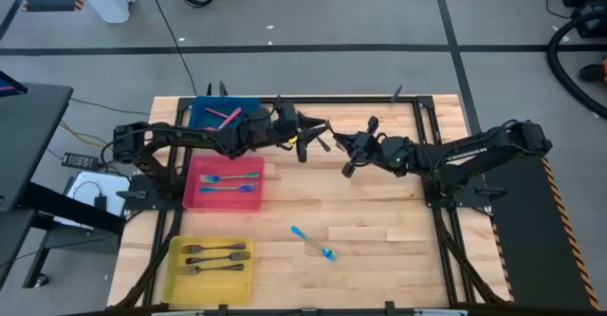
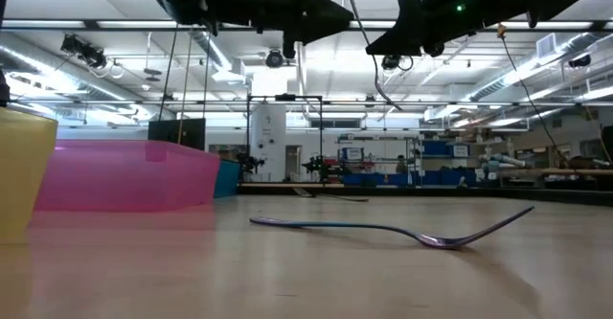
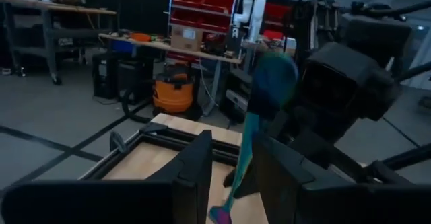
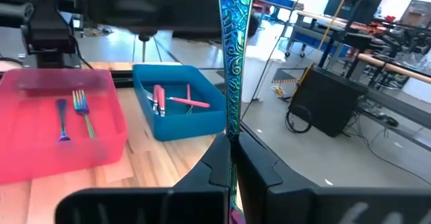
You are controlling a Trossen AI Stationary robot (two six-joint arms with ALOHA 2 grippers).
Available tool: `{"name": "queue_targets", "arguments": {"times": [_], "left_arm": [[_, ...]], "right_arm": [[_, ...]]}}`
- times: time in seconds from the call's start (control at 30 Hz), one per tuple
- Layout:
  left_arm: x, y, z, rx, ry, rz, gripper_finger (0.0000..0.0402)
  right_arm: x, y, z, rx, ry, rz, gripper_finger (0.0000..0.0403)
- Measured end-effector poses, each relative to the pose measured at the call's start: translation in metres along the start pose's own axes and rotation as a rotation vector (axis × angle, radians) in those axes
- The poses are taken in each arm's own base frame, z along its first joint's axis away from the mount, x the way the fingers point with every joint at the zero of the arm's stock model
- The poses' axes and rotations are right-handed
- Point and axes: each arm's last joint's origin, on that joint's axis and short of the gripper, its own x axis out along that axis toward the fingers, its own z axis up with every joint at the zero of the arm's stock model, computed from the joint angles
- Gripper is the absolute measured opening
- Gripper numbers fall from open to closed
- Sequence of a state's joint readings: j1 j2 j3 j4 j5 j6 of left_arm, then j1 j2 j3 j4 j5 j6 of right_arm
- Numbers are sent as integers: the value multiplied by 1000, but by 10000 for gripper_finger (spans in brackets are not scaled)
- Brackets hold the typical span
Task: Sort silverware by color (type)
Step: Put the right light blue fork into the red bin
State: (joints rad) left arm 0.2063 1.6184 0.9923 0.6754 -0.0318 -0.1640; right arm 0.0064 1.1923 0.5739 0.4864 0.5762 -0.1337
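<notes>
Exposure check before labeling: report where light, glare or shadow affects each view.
Low view: the arms are black silhouettes against the bright ceiling; the loose fork glints. Right wrist view: the teal handle in the right claw shines. High view: even light, faint shadows.

Bright, even light falls from ceiling strip lamps (image 2: 144,65), which glare white in the low view. The wooden table (image 1: 379,231) shows only faint, soft shadows. In the left wrist view the teal utensil (image 3: 259,116) is blurred and the near fingers (image 3: 195,167) are soft and dark.
</notes>
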Motion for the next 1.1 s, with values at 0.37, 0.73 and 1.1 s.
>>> {"name": "queue_targets", "arguments": {"times": [0.37,0.73,1.1], "left_arm": [[5,-2,6,65,59,-46,105],[5,-1,5,63,66,-43,105],[28,3,-6,37,66,-34,105]], "right_arm": [[1,-3,-1,-51,8,-29,14],[1,-4,0,-38,5,-58,14],[2,-4,1,-16,-5,-44,14]]}}
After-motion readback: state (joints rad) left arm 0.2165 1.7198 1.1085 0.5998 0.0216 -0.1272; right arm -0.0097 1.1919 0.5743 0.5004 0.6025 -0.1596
